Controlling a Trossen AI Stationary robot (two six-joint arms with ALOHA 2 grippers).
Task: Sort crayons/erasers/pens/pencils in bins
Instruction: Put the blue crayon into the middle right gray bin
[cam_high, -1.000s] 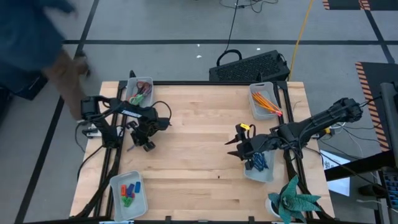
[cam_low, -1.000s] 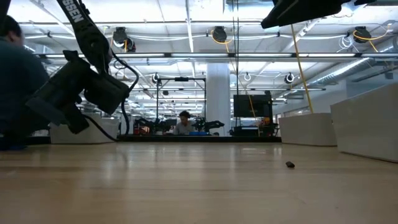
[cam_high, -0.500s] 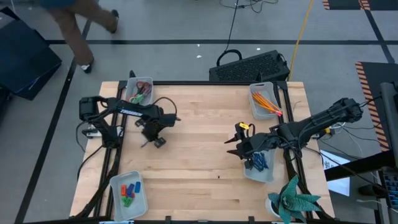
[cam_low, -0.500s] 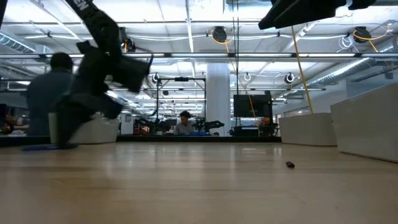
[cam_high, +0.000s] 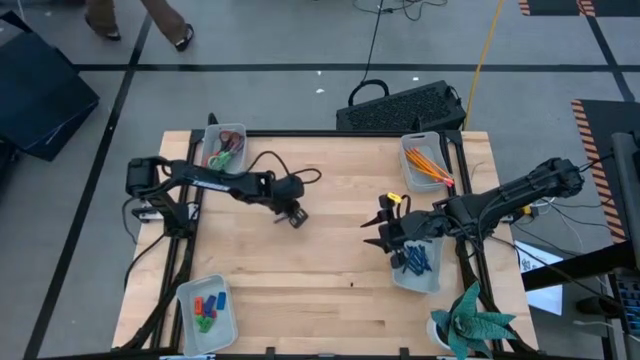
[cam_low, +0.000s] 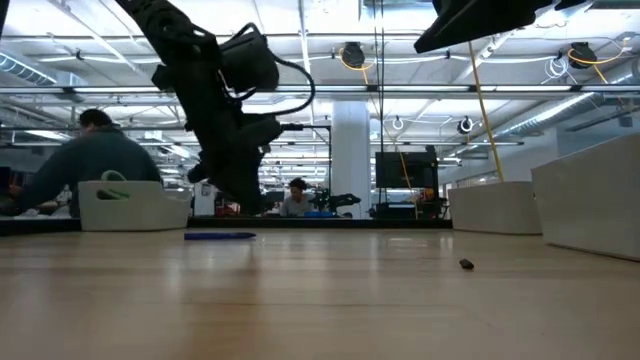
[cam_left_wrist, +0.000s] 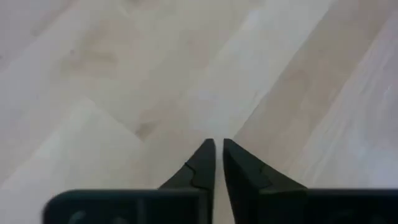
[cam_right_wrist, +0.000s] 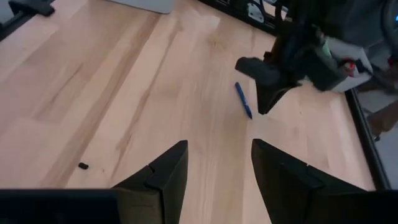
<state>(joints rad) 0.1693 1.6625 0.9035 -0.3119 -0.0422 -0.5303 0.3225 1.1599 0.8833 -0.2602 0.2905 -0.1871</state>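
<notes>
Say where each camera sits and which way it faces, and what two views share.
High view: overhead, facing straight down on the table; both arms, left hand and right hand show.
Low view: tabletop height, facing level into the room; left arm near a blue pen.
Left wrist view: on left arm, facing bare wood; its shut fingers show.
Right wrist view: on right arm, facing across the table; its open fingers show.
Shared: low and right wrist views both show that pen.

Left gripper (cam_high: 296, 217) stretched toward table centre, fingers (cam_left_wrist: 205, 163) nearly together; right gripper (cam_high: 372, 232) raised, fingers spread
</notes>
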